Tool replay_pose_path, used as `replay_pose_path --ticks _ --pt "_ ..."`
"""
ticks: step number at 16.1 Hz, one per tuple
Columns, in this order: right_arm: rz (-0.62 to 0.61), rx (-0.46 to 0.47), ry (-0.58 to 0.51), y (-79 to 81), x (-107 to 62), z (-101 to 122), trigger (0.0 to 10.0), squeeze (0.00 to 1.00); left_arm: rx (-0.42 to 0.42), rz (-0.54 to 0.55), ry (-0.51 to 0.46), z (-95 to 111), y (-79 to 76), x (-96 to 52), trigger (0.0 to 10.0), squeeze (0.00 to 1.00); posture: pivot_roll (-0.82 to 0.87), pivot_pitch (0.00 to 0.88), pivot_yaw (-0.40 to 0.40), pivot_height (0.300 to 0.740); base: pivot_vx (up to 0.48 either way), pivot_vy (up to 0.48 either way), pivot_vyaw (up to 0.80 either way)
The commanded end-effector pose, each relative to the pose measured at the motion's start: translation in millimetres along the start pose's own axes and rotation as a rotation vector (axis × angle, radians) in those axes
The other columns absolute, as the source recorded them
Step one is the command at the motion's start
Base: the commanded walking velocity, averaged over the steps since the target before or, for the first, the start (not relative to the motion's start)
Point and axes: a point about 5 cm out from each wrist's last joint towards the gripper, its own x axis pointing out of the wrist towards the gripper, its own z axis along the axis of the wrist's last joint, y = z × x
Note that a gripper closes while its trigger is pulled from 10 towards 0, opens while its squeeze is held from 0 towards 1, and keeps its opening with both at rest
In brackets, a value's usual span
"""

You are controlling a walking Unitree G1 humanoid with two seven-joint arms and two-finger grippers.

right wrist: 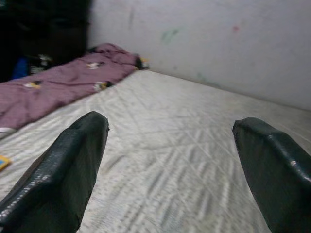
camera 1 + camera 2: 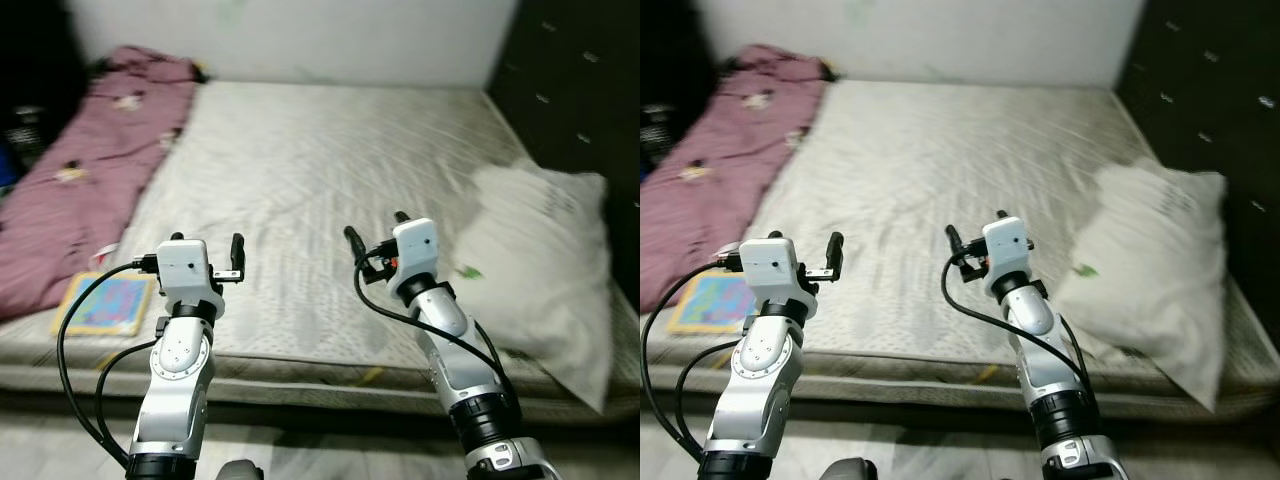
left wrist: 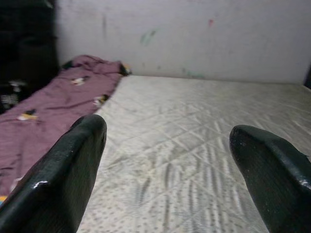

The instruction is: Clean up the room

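Note:
A bare mattress [image 2: 320, 150] with a pale quilted cover lies ahead of me. A maroon blanket [image 2: 90, 160] is spread along its left side. A white pillow [image 2: 540, 260] rests at the right front corner, partly over the edge. A colourful flat book [image 2: 105, 303] sits at the left front edge. My left gripper [image 2: 208, 245] is held up over the mattress's front edge, open and holding nothing. My right gripper [image 2: 376, 230] is raised beside it, left of the pillow, also open with nothing in it. The wrist views look across the mattress between spread fingers [image 3: 63, 170] [image 1: 63, 165].
A pale wall [image 2: 300, 40] runs behind the bed. A dark headboard [image 2: 570, 90] stands along the right side. Dark clutter [image 2: 25, 120] sits past the blanket at the far left. A strip of floor [image 2: 320, 445] shows below the mattress's front edge.

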Motion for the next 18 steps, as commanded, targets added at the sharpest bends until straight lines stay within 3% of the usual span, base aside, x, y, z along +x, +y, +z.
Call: replay_pose_path --ticks 1,7,18 --pt "-0.005 -0.003 -0.005 -1.4 1.2 3.5 10.0 0.00 0.005 -0.008 -0.004 2.6 -0.1 1.3 10.0 0.00 -0.02 0.000 -0.002 0.740 0.000 0.000 0.70" --pt "0.002 -0.011 -0.006 -2.1 3.1 5.3 10.0 0.00 0.004 -0.017 -0.005 3.8 -1.9 3.9 10.0 0.00 -0.03 0.000 -0.006 0.740 0.000 0.000 0.45" --pt "-0.003 -0.009 -0.002 -4.1 4.0 5.3 10.0 0.00 -0.003 -0.034 -0.012 4.6 -4.5 5.2 10.0 0.00 -0.03 0.000 -0.006 0.740 0.000 0.000 0.00"
